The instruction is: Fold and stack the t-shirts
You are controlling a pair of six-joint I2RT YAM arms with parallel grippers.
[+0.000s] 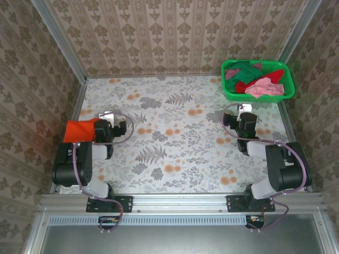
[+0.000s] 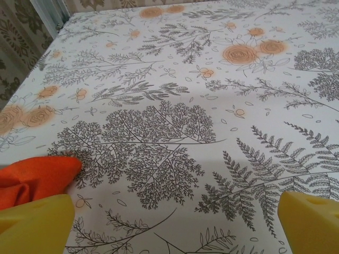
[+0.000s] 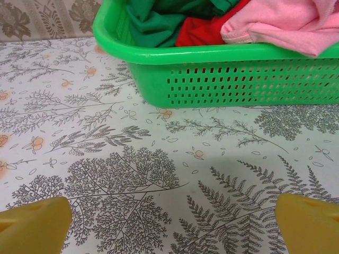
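At the left edge of the desk (image 1: 175, 153) lies the orange t-shirt (image 1: 79, 130), a folded rectangle. Its long axis runs left to right and its right end goes under the left arm. The left claw (image 1: 123, 127) stands wide open and empty. In the left wrist view the shirt is just beside one finger (image 2: 34, 225), outside the gap. The right claw (image 1: 242, 112) is also wide open and holds nothing. It is near the green mesh basket (image 1: 228, 91), where the pink t-shirt (image 1: 266, 88), red t-shirt (image 1: 242, 87) and dark green t-shirt (image 1: 244, 67) are heaped.
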